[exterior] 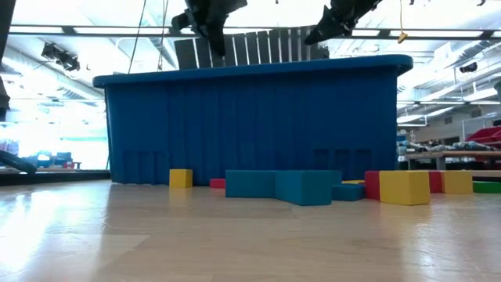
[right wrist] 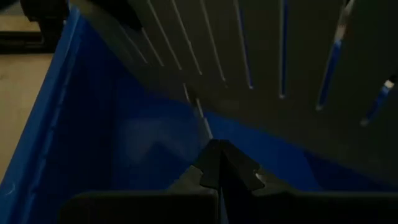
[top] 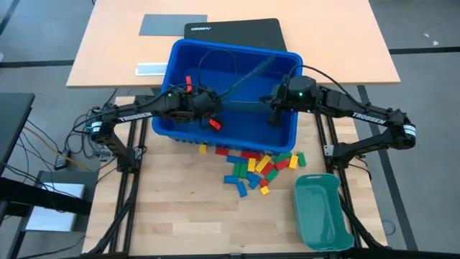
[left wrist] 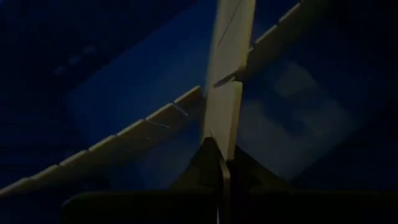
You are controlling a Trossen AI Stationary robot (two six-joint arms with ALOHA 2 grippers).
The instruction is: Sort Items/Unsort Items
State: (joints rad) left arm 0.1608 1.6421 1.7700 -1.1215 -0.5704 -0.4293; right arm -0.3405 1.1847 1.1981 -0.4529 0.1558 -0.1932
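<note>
A blue bin [top: 286, 133] [exterior: 250, 117] stands mid-table with both arms reaching into it. Grey slotted divider sheets [top: 248, 74] [exterior: 258, 47] stand crossed inside it and rise above its rim. My left gripper [top: 208, 109] [left wrist: 221, 171] is shut on one sheet. My right gripper [top: 275, 115] [right wrist: 219, 163] is shut on a sheet at the bin's right part. The items, red, yellow, green and blue blocks [top: 255, 165] [exterior: 305, 186], lie flat on the table in a loose heap just before the bin's near wall. My left gripper pinches the edge of an upright grey sheet [left wrist: 224, 118] between its two fingers, slanting down into the bin. The sheet shows edge on, slotted into a second sheet [left wrist: 149, 121] that crosses it. My right gripper pinches the thin edge of a grey sheet [right wrist: 200, 121] between its two fingers, slanting down from the bin's right. A wide slotted sheet [right wrist: 280, 56] crosses just beyond the fingers. Whether the sheets rest on the bin's floor is hidden.
A teal-green oblong tray [top: 322, 212] lies at the near right of the table. Beyond the bin, on a second table, lie a black laptop [top: 233, 30] and a grey pad [top: 172, 24]. Bare wood shows at the near left.
</note>
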